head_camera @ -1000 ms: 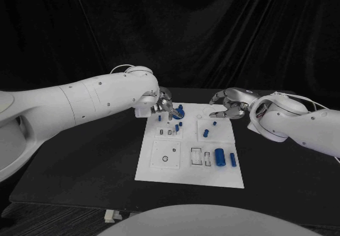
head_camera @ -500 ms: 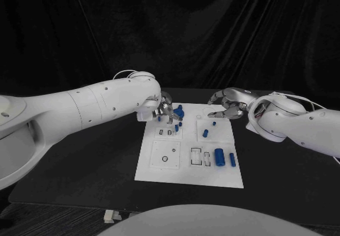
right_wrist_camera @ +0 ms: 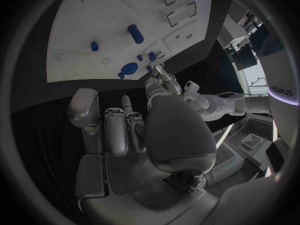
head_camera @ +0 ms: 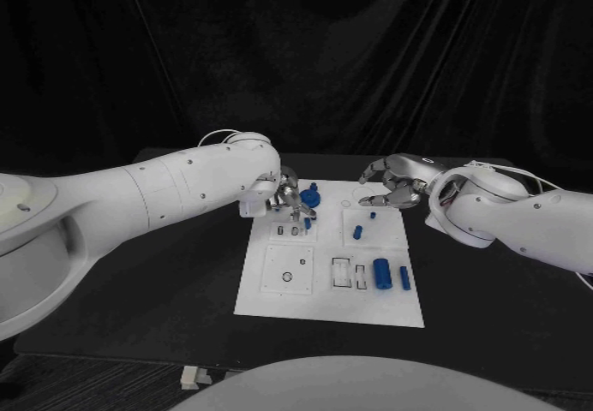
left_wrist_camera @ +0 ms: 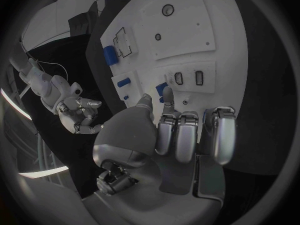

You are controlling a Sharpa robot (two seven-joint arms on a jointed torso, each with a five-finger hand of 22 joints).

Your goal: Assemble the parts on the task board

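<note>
Lying at the near right of the task board (head_camera: 284,304), two blue cylinders (head_camera: 385,274) have not moved. Farther off, the left hand (head_camera: 287,190) has drawn slightly left from the round blue part (head_camera: 309,199) at the far edge, fingers still closed. The right hand (head_camera: 396,184) waits, fingers curled on nothing; probably this part is seated.
</note>
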